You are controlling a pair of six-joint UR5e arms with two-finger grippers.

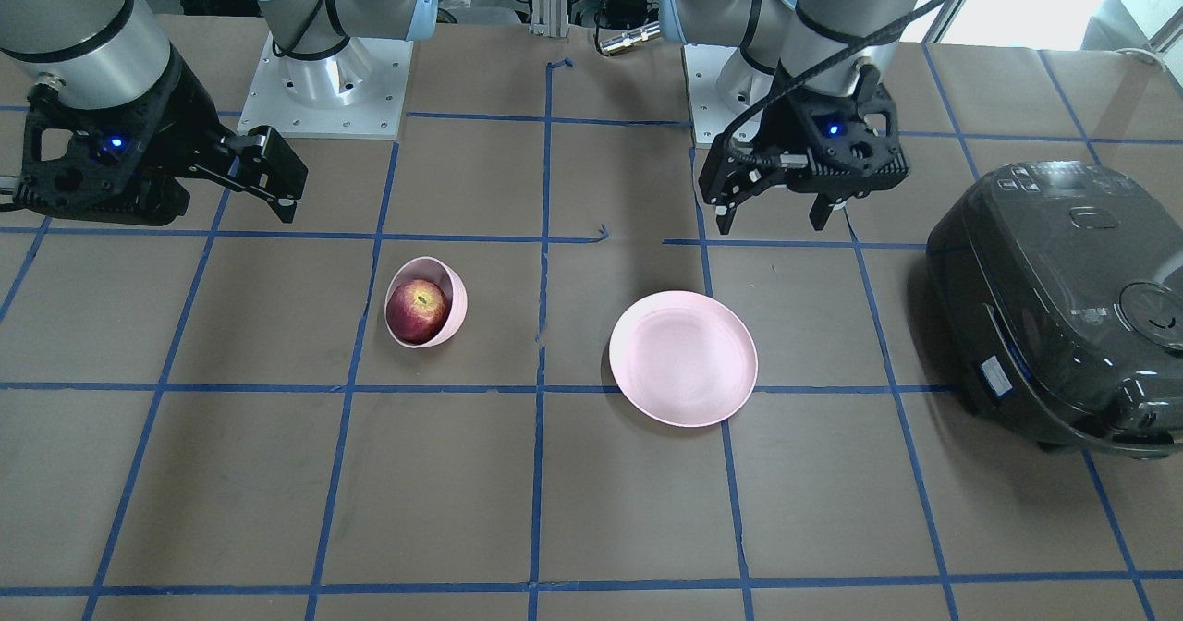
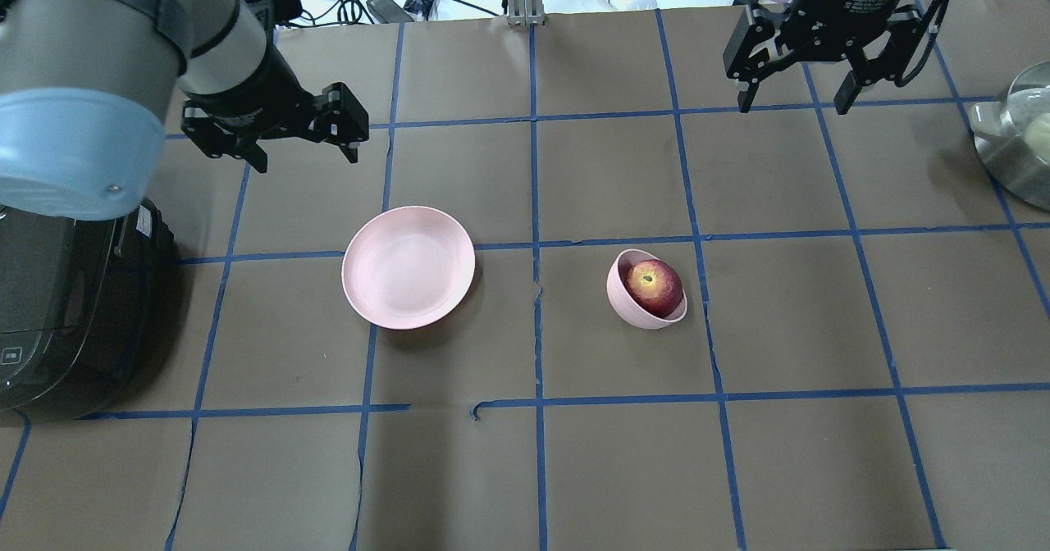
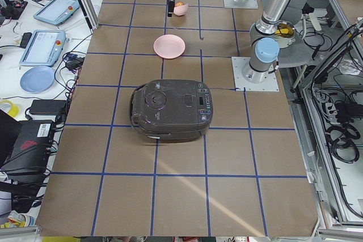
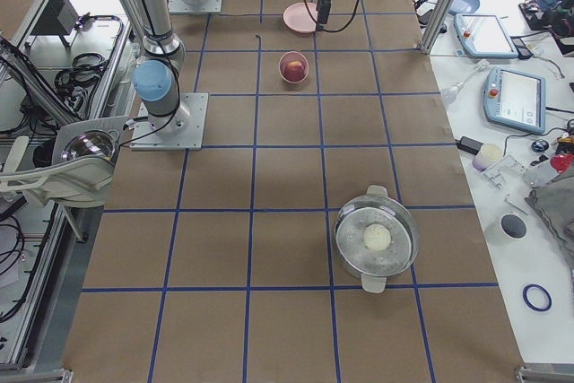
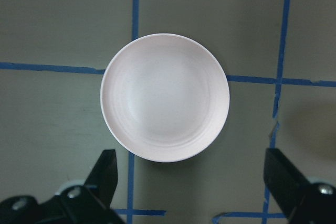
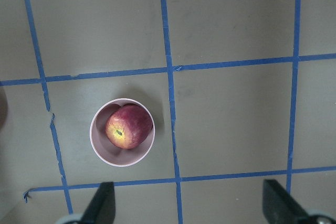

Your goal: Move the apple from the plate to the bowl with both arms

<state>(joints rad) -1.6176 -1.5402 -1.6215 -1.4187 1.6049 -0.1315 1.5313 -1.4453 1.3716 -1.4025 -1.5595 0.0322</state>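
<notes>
Because the dark red, yellow-patched round apple (image 2: 654,286) lies inside the small deep pale pink bowl (image 2: 633,311), the wide shallow pink plate (image 2: 408,266) beside the bowl is bare, and the left claw (image 2: 308,157) and the right claw (image 2: 792,107) hang back from the bowl with fingers spread, holding nothing, so the transfer seems finished.
</notes>
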